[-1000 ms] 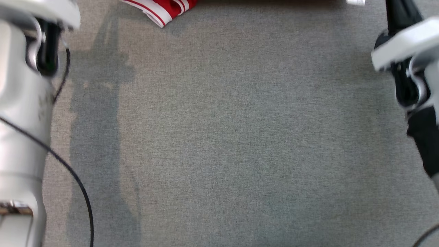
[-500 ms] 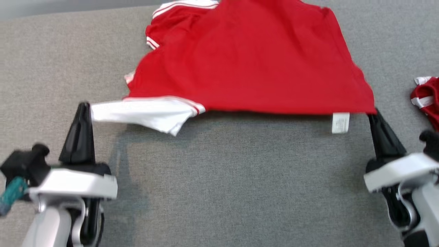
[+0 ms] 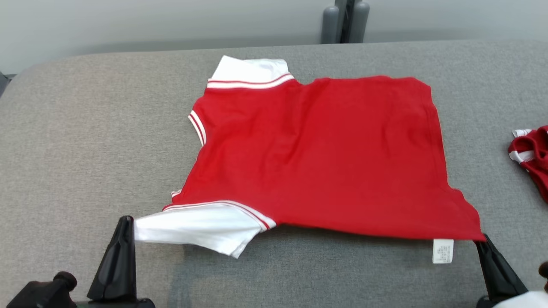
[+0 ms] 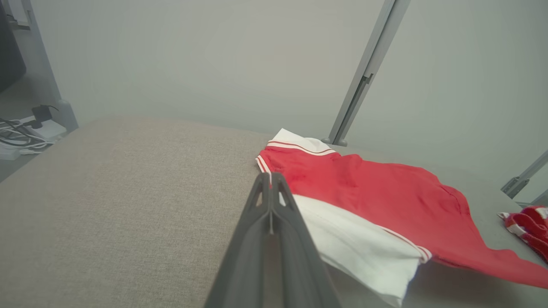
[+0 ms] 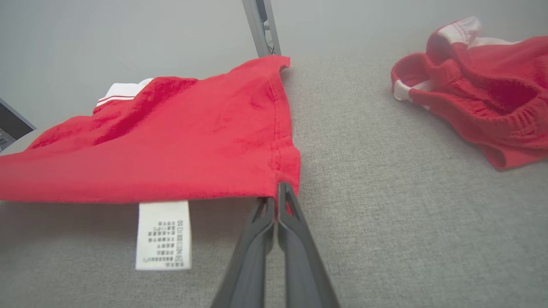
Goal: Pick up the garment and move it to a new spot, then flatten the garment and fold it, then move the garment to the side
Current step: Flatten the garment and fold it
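We keep the left gripper (image 3: 127, 220) and right gripper (image 3: 480, 239) clamped on the garment (image 3: 317, 158), now spread flatter beyond our fingertips (image 4: 250, 248), nearly ready for folding.

The surface (image 3: 85, 141) is wide and covered in soft gray cloth, with a round corner at the far left. A red shirt (image 3: 325, 154) with white sleeves lies spread out in the middle. Its near edge is lifted off the cloth. A small red bundle (image 3: 533, 158) lies well apart at the right side.
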{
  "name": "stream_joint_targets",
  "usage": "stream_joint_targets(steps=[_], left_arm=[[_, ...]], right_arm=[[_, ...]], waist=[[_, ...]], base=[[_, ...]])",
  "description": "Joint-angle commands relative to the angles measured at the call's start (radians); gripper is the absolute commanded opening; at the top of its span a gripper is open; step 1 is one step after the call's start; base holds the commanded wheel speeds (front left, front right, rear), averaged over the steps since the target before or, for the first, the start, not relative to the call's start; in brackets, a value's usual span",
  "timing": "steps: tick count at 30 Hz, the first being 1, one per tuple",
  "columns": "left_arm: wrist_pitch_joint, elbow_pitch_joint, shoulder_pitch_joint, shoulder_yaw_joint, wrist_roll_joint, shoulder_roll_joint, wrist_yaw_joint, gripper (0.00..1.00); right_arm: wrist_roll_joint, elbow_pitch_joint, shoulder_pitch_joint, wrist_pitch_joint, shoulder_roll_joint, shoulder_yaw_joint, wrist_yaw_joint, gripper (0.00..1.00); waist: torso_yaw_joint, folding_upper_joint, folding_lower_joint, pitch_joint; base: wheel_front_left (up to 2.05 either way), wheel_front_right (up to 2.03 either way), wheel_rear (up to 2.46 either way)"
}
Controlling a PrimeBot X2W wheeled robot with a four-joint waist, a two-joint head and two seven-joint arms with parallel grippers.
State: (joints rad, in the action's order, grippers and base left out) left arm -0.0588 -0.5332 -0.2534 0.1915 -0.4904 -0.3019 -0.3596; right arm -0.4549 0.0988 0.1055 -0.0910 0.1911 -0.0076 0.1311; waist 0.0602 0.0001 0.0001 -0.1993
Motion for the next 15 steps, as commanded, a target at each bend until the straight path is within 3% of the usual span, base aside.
stream_joint_targets(steps=[1,9,15], left_arm=[[-0.013,-0.031,-0.025,0.003,0.011,-0.006,-0.015,0.00],[-0.069,-0.123,-0.093,0.012,0.018,-0.025,-0.045,0.00],[-0.088,-0.119,-0.084,0.010,0.015,-0.035,-0.044,0.00]], right_arm=[[0.024,-0.047,0.051,0.039,-0.014,-0.037,-0.001,0.00],[0.096,-0.243,0.213,0.222,-0.090,-0.136,-0.001,0.00],[0.115,-0.291,0.219,0.289,-0.112,-0.141,-0.001,0.00]], waist=[[0.015,-0.0001,-0.0001,0.020],[0.019,-0.0001,-0.0001,0.048],[0.010,-0.0001,-0.0001,0.042]], base=[[0.00,0.00,0.00],[0.00,0.00,0.00],[0.00,0.00,0.00]])
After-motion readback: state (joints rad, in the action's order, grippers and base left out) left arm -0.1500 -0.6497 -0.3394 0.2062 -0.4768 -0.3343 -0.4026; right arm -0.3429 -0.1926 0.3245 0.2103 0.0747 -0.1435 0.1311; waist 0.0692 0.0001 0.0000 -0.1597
